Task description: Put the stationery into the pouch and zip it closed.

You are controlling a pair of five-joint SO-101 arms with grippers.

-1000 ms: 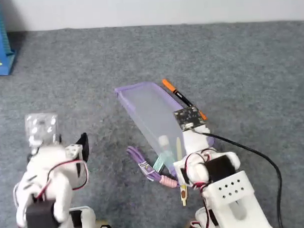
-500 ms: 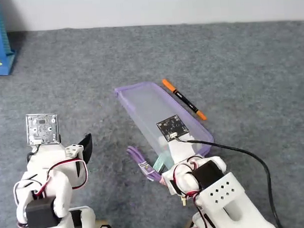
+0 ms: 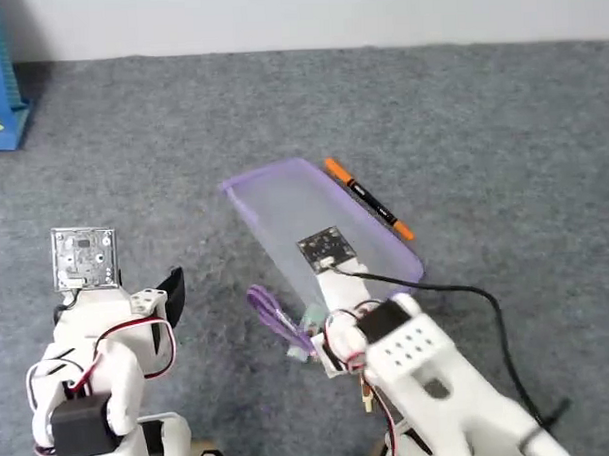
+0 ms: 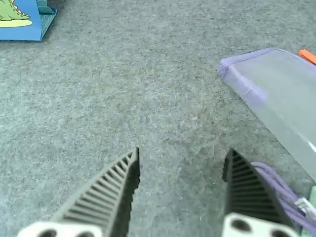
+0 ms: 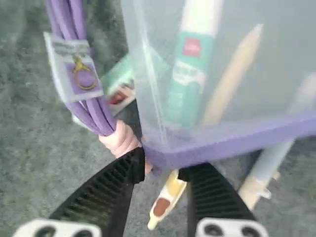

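Note:
The translucent pouch (image 3: 294, 213) with purple edges lies slanted in mid-table. Through its wall show a green-and-white pen (image 5: 190, 69) and a beige pencil (image 5: 232, 79). An orange marker (image 3: 369, 198) lies along the pouch's far side, outside it. My right gripper (image 5: 163, 165) is closing on the purple edge at the pouch's near end. Beside it are the pouch's purple strap (image 5: 74, 64) and a pink tip (image 5: 121, 138). A wooden piece (image 5: 165, 202) pokes out beneath. My left gripper (image 4: 180, 168) hangs open over bare carpet, left of the pouch (image 4: 276, 94).
A blue box (image 4: 19, 19) stands at the far left by the wall. The purple strap (image 3: 273, 314) trails onto the carpet left of the right arm. Grey carpet (image 3: 131, 144) lies bare between the left arm and the wall.
The right arm swung left along the pouch's near end. The pouch shifted slightly left with it. The left arm barely moved.

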